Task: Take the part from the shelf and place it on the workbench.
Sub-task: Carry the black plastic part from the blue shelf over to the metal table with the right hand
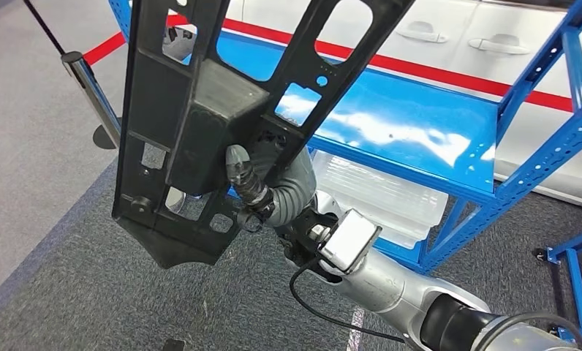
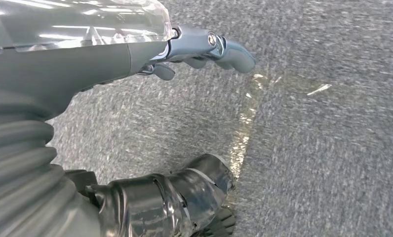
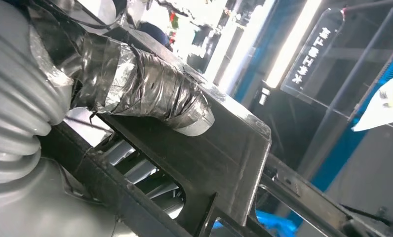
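We see the right robot hand [image 1: 255,179] grasping the part [image 1: 200,124], a large black plastic panel with ribs, cut-out windows and a raised box-like block in its middle; the panel is lifted clear of the shelf [image 1: 390,124], held up near the head camera and tilted, its long side running up out of the frame; the thumb lies across the lower edge of the raised block, the ribbed grey wrist cover just behind it. In the right wrist view the tape-wrapped thumb [image 3: 135,84] presses on the block of the same part [image 3: 224,158], with the panel's bars running away from it; the other fingers are hidden behind the panel.

The shelf is a blue metal rack to the right and far side of the part; its blue deck is glossy with reflections; a clear plastic bin [image 1: 390,201] sits on the level below; behind the rack a white car with a red stripe [image 1: 420,69]. Grey carpet floor [image 1: 69,278] lies beneath.

The left robot hand [image 2: 204,49] hangs over the carpet, released, grasping nothing, its fingers loosely extended.
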Tool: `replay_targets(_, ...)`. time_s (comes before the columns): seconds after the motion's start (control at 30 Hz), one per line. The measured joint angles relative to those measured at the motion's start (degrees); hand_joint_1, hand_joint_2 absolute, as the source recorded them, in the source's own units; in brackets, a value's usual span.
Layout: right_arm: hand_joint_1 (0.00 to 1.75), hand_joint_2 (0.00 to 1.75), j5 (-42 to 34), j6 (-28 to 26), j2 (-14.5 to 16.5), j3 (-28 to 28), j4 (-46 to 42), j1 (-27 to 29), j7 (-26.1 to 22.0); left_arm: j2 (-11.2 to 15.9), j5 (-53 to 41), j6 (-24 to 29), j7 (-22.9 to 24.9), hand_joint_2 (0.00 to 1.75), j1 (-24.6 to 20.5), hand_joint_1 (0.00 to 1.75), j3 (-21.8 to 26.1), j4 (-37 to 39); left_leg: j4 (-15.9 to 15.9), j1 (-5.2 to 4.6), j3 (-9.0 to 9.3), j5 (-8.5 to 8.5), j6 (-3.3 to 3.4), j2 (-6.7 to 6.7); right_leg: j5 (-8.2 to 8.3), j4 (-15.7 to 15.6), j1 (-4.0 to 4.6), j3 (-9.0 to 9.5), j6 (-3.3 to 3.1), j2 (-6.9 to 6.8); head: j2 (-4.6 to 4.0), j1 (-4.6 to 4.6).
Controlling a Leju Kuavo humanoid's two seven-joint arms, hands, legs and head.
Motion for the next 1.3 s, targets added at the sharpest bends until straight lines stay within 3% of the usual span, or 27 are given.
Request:
replay_targets(0.07,1.75,1.75,-0.5,0.4,0.0,0.2,-0.1,0.4,-0.5,0.0,-0.2,0.7,0.0,1.75,0.3,0.0,0.0,0.0,0.1,0.21,-0.51,0.1,-0.6,-0.61,0.1,-0.4,-0.05,0.11,-0.38,-1.18,0.0,0.01)
replay_targets(0.13,1.75,1.75,-1.5,0.9,0.3,0.4,-0.2,1.0,-1.5,0.0,-0.2,1.0,0.4,1.75,0.5,0.0,0.0,0.0,2.4,0.1,-1.84,-1.37,-1.29,1.56,0.25,-0.8,-0.38,0.43,-0.89,-2.62,0.0,-0.27)
replay_targets(0.2,1.75,1.75,-2.8,1.6,0.8,0.7,-0.3,1.8,-2.8,0.0,0.2,1.1,1.3,1.75,0.6,0.0,0.0,0.0,8.8,0.3,-5.1,-4.42,-2.07,4.49,0.16,-1.0,-0.4,0.6,-1.23,-4.18,0.0,-0.54)
replay_targets(0.27,1.75,1.75,-3.9,2.4,1.2,1.2,-0.1,2.6,-4.0,0.0,0.6,1.2,1.9,1.75,0.8,0.0,0.0,0.0,14.6,0.74,-8.3,-6.09,-2.62,5.38,-0.01,-0.9,-0.39,0.62,-1.35,-5.8,0.0,-0.55)
replay_targets(0.3,1.75,1.75,-4.4,2.8,1.5,1.4,0.0,2.9,-4.4,0.0,0.7,1.4,2.0,1.75,1.0,0.0,0.0,0.0,15.0,0.91,-8.66,-5.49,-2.79,5.6,-0.11,-0.9,-0.4,0.64,-1.33,-6.56,0.0,-0.55)
replay_targets(0.37,1.75,1.75,-5.0,3.3,2.0,1.6,0.2,3.3,-5.1,0.0,1.2,2.1,2.0,1.75,1.3,0.0,0.0,0.0,9.4,1.06,-6.0,-1.8,-2.81,6.54,-0.41,-0.8,-0.44,0.86,-1.11,-7.95,0.0,-0.55)
replay_targets(0.43,1.75,1.75,-5.4,3.7,2.5,1.8,0.2,3.4,-5.5,0.0,1.4,2.7,1.9,1.75,1.4,0.0,0.0,0.0,2.2,0.57,-2.33,0.78,-2.31,8.75,-0.76,-0.8,-0.22,1.22,-0.66,-9.15,0.0,-0.56)
replay_targets(0.5,1.75,1.75,-5.7,4.1,2.8,2.0,0.4,3.5,-5.7,0.0,1.7,3.0,1.8,1.75,1.5,0.0,0.0,0.0,-0.2,-0.02,-1.26,0.9,-1.53,9.51,-0.93,-0.9,0.13,1.51,-0.08,-10.23,0.0,-0.52)
replay_targets(0.53,1.75,1.75,-5.9,4.4,2.9,2.1,0.5,3.5,-5.7,0.0,2.0,3.3,1.8,1.75,1.6,0.0,0.0,0.0,-0.3,-0.1,-1.37,1.0,-1.15,8.83,-0.97,-1.0,0.24,1.67,0.21,-10.78,0.0,-0.51)
replay_targets(0.57,1.75,1.75,-6.1,4.7,3.1,2.2,0.6,3.5,-5.8,0.0,2.4,3.9,1.9,1.75,1.9,0.0,0.0,0.0,-0.4,0.06,-1.32,1.1,-0.8,8.16,-1.15,-1.0,0.17,1.75,0.58,-10.93,0.0,-0.49)
replay_targets(0.63,1.75,1.75,-6.6,5.7,3.4,2.4,0.8,3.5,-6.0,-0.1,3.1,5.4,2.0,1.75,2.4,0.0,0.1,0.0,-0.9,0.34,-1.02,1.42,-0.03,6.97,-2.72,0.9,-0.08,1.17,1.03,-8.93,0.0,-0.46)
replay_targets(0.7,1.75,1.75,-7.2,6.7,3.6,2.5,1.1,3.7,-6.4,-0.2,3.5,6.5,2.2,1.75,2.8,0.0,0.1,0.0,-1.2,0.43,-0.88,1.58,0.6,5.73,-6.15,7.2,-0.17,-1.6,1.08,-5.77,0.0,-0.41)
replay_targets(0.73,1.75,1.75,-7.5,7.1,3.6,2.5,1.2,3.8,-6.6,-0.2,3.6,6.7,2.4,1.75,3.0,0.0,0.3,0.0,-1.1,0.4,-0.92,1.6,0.77,5.05,-7.77,11.1,-0.1,-3.49,1.04,-4.97,0.0,-0.39)
replay_targets(0.77,1.75,1.75,-7.7,7.5,3.6,2.5,1.5,4.0,-6.8,-0.3,3.8,6.9,2.5,1.75,3.3,0.0,0.5,0.0,-1.1,0.37,-0.94,1.59,0.81,4.24,-8.55,14.1,-0.01,-5.01,1.03,-4.6,0.0,-0.39)
replay_targets(0.8,1.75,1.75,-8.0,7.8,3.7,2.6,1.7,4.2,-6.9,-0.3,4.0,7.0,2.5,1.75,3.6,0.0,0.7,0.0,-1.0,0.35,-0.95,1.58,0.82,3.36,-8.24,15.2,0.05,-5.73,1.0,-4.44,0.0,-0.39)
replay_targets(0.83,1.75,1.75,-8.2,8.1,3.7,2.6,1.9,4.3,-7.0,-0.3,4.2,7.2,2.5,1.75,3.8,0.0,0.9,0.0,-0.8,0.35,-0.96,1.55,0.79,2.49,-6.86,14.0,0.03,-5.38,0.95,-4.32,0.0,-0.39)
replay_targets(0.87,1.75,1.75,-8.5,8.4,3.9,2.6,2.2,4.3,-7.2,-0.3,4.4,7.4,2.5,1.75,4.0,0.0,1.1,0.0,-0.5,0.36,-0.99,1.48,0.68,1.56,-4.72,10.9,-0.06,-4.09,0.86,-3.85,0.0,-0.39)
replay_targets(0.93,1.75,1.75,-9.0,9.5,4.3,2.6,2.5,4.3,-7.5,-0.4,5.0,7.9,2.4,1.75,4.1,0.0,1.5,0.0,0.2,0.33,-1.41,1.24,0.3,-0.09,-1.8,3.8,-0.52,-1.05,0.66,-1.15,0.0,-0.4)
replay_targets(1.0,1.75,1.75,-9.9,12.0,4.8,2.6,3.1,4.2,-7.6,-0.2,6.4,7.2,3.0,1.75,3.3,0.0,2.2,0.0,0.7,0.39,-2.25,1.34,-0.36,-1.53,-1.36,0.9,-0.71,0.15,0.46,0.67,0.0,-0.42)
replay_targets(1.07,1.75,1.75,-11.1,15.5,5.7,2.7,4.3,3.7,-7.5,0.7,7.8,4.7,6.1,1.75,0.9,0.0,2.9,0.0,0.7,0.71,-3.1,1.82,-1.22,-2.9,-1.1,0.7,-0.58,0.04,-0.05,-0.6,0.0,-0.42)
replay_targets(1.1,1.75,1.75,-11.4,17.1,6.3,2.7,5.1,3.3,-7.4,1.4,8.3,3.2,8.1,1.75,-0.7,0.0,3.2,-0.1,0.9,0.67,-3.49,1.81,-1.62,-2.39,-0.91,0.6,-0.56,0.04,-0.39,-1.49,0.0,-0.43)
replay_targets(1.13,1.75,1.75,-11.6,18.1,7.0,2.7,5.8,3.0,-7.4,2.2,8.6,1.9,9.7,1.75,-2.3,0.0,3.6,-0.2,1.9,0.61,-4.13,1.3,-2.04,-0.95,-0.74,0.4,-0.58,0.1,-0.77,-2.42,0.0,-0.56)
replay_targets(1.2,1.75,1.75,-11.7,19.0,8.2,2.8,7.0,2.6,-7.5,3.8,9.2,0.1,11.0,1.75,-4.7,0.0,4.8,-0.4,6.9,0.44,-6.54,-1.23,-2.75,3.31,-0.63,0.1,-0.43,0.27,-1.27,-4.11,0.0,-0.8)
replay_targets(1.23,1.75,1.75,-11.7,19.3,8.6,2.8,7.5,2.5,-7.6,4.5,9.5,-0.6,10.8,1.75,-5.3,0.0,5.4,-0.4,10.5,0.54,-8.22,-2.78,-3.04,4.68,-0.67,0.1,-0.32,0.3,-1.45,-4.93,0.0,-0.9)
replay_targets(1.3,1.75,1.75,-11.7,19.4,9.1,3.0,8.6,2.4,-7.7,5.8,10.0,-1.5,10.0,1.75,-5.8,0.0,6.3,-0.4,15.2,0.72,-10.41,-4.04,-3.31,5.63,-0.8,0.2,-0.21,0.34,-1.61,-6.39,0.0,-0.9)
